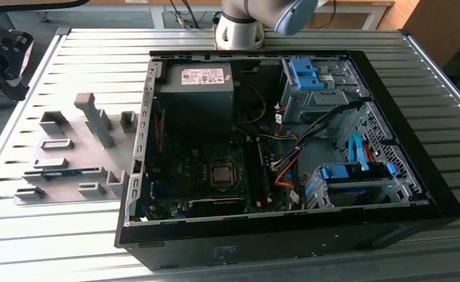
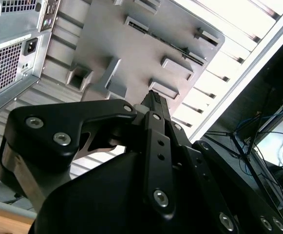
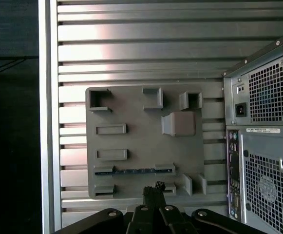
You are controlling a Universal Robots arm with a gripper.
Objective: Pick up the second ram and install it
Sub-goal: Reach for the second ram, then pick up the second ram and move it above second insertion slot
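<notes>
Hovering near gray plate's (image 3: pixel 136 109) edge: gripper (image 3: pixel 155 189), pinched together, empty. Ram stick (image 3: pixel 134 170) sits in slot along that same plate edge. Computer case (image 1: pixel 292 235) stands at table's (image 1: pixel 417 76) exterior view's right. You: spread gripper first, line up along stick, pinch flat faces, lift straight.

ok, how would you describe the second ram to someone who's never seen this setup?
On the slatted table, on the exterior view's left of the open computer case, lies a gray fixture plate with raised blocks. The second ram sits in a holder on that plate. It is the only long, thin blue-green strip there; the blocks around it are plain gray.
</notes>
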